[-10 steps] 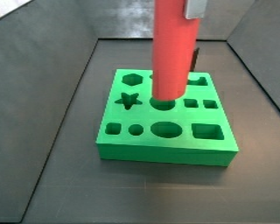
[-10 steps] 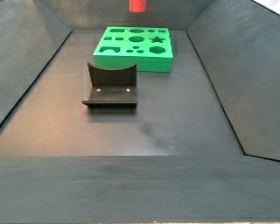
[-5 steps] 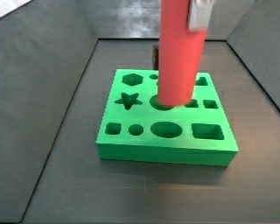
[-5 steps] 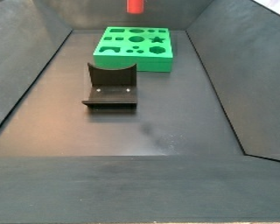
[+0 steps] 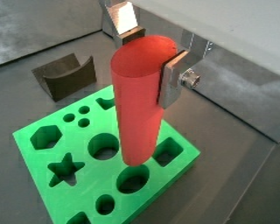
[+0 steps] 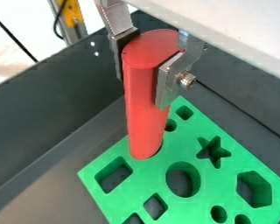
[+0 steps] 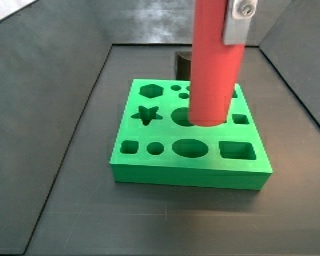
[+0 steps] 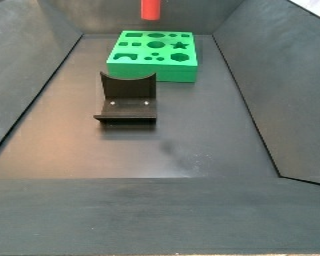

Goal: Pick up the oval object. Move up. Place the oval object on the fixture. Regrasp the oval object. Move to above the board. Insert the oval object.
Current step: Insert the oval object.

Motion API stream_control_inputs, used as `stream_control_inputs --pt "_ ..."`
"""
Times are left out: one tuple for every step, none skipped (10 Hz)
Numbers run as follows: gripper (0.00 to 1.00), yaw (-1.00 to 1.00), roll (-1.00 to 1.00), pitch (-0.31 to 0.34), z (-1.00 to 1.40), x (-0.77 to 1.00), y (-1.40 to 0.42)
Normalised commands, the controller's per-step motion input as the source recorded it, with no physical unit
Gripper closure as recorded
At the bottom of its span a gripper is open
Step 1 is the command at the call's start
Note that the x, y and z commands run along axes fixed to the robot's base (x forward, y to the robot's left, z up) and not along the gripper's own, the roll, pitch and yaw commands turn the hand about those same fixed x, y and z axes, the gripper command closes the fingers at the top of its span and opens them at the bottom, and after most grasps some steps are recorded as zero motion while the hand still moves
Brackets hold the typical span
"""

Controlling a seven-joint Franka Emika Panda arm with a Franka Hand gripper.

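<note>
While the gripper (image 5: 154,54) hangs above the board (image 5: 60,144), fingers (image 5: 175,77) clamped on the oval object's (image 5: 140,101) top, insertion needs the peg kept vertical, aligned over the oval hole (image 7: 190,149), then lowered slowly. Peg is smooth, red, long, upright, lower end clear of board.

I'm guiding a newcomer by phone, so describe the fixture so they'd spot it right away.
Find the green board under the hand gripping the red oval object. On the dark floor beside it stands the fixture, the only dark block, much smaller, with a scooped top.
</note>
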Motion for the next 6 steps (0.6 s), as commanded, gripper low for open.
stream_control_inputs --pt "1.00 0.00 0.00 0.000 -0.21 0.07 0.00" --pt "1.00 0.00 0.00 0.000 -0.13 0.09 -0.08" --pt "1.00 0.00 0.02 0.000 -0.24 0.13 -0.15" --pt "1.00 0.00 0.04 0.000 -0.12 0.04 -0.03" --pt "1.00 -0.01 0.10 0.000 -0.27 0.00 -0.04" --pt "1.00 -0.01 0.10 0.000 -0.24 0.00 0.00"
